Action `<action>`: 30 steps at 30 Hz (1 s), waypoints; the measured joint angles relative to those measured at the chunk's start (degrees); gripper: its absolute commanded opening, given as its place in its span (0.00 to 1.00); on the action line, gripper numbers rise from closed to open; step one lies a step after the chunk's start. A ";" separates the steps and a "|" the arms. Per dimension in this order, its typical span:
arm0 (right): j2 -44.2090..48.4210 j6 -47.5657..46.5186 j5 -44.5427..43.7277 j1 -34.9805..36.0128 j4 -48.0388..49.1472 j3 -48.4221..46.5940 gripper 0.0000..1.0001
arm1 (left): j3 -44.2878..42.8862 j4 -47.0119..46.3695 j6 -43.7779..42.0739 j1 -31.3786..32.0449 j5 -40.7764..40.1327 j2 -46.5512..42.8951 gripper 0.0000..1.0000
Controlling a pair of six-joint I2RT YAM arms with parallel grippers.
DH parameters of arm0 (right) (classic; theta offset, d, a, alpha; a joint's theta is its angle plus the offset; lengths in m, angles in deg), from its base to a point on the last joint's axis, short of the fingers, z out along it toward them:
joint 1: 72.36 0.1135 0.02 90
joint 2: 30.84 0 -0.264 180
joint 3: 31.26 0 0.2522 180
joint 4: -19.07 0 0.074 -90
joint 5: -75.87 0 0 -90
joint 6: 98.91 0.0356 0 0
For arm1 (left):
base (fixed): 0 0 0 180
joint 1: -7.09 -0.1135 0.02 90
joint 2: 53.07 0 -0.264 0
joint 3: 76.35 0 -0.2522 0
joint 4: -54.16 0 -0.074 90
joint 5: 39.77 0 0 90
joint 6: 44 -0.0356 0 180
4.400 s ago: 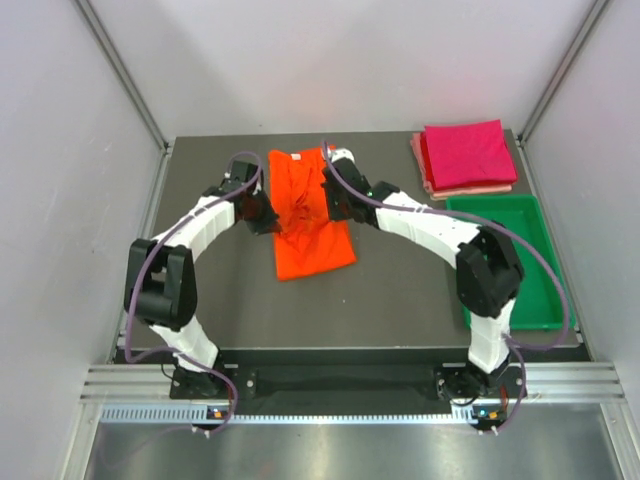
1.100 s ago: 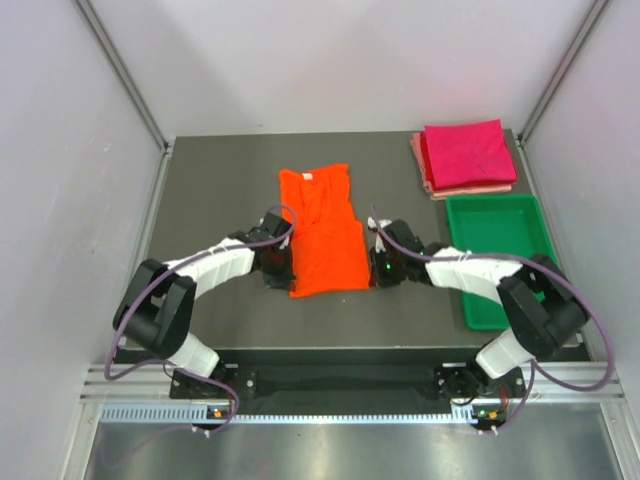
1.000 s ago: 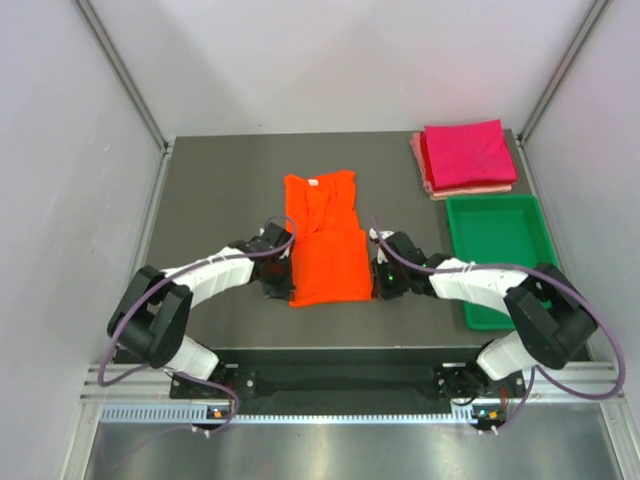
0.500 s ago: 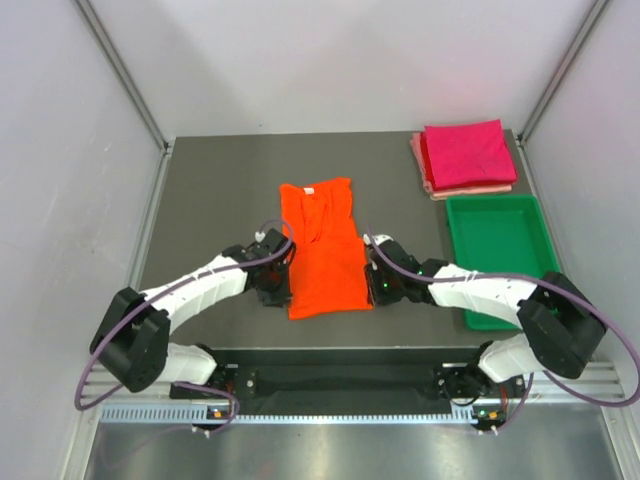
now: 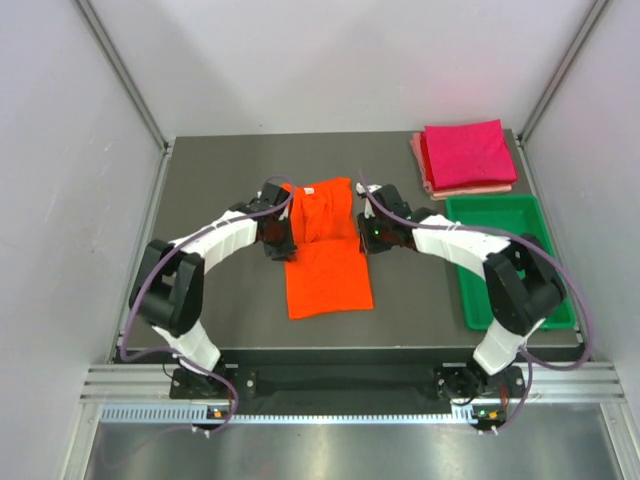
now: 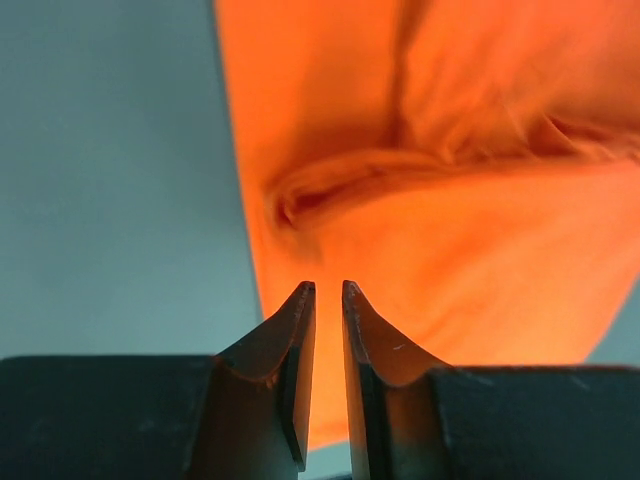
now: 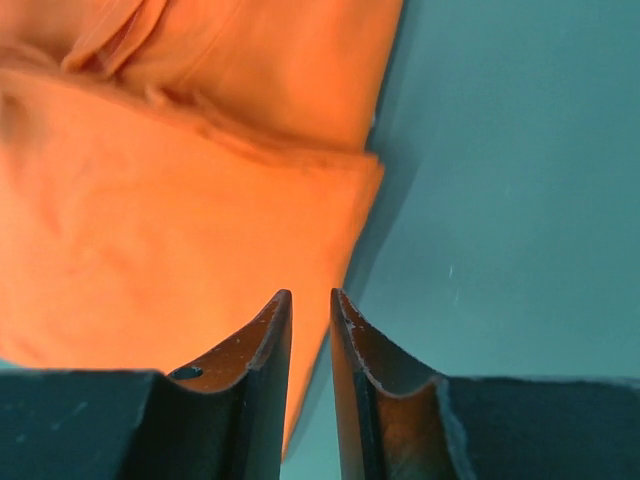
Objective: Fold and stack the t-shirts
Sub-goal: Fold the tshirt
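The orange t-shirt (image 5: 325, 255) lies lengthwise in the middle of the table, collar end far, with a rumpled crease across its middle (image 6: 330, 185). My left gripper (image 5: 279, 238) hovers at the shirt's left edge by that crease. Its jaws are almost together with nothing between them (image 6: 325, 288). My right gripper (image 5: 368, 233) is at the shirt's right edge (image 7: 360, 190), its jaws also nearly closed and empty (image 7: 310, 295). The magenta folded shirt (image 5: 466, 153) lies on the pale pink one (image 5: 470, 189) at the far right corner.
A green plastic tray (image 5: 505, 212) stands at the right, just near of the folded stack. Grey walls enclose the table on three sides. The table's near edge (image 5: 340, 352) is just below the shirt's hem.
Both grippers have moved from the shirt's near corners away from me to its middle. The shirt's near half stays flat, and its middle now shows a crease.
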 measured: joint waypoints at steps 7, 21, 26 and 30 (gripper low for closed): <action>-10.36 -3.74 1.97 -1.88 -0.13 -7.80 0.16 | -4.66 0.02 -1.70 -3.45 -2.21 7.65 0.21; -13.40 -4.61 4.48 -5.38 -1.57 -14.45 0.33 | -15.63 0.96 -5.05 -7.96 -2.51 11.28 0.24; -16.55 -3.89 7.89 -9.05 -0.74 -22.82 0.39 | -24.30 -3.19 -6.40 -11.08 4.42 17.07 0.22; -20.83 -3.21 10.14 -10.36 0.02 -27.19 0.39 | -31.30 -4.42 -7.26 -11.37 6.40 25.64 0.22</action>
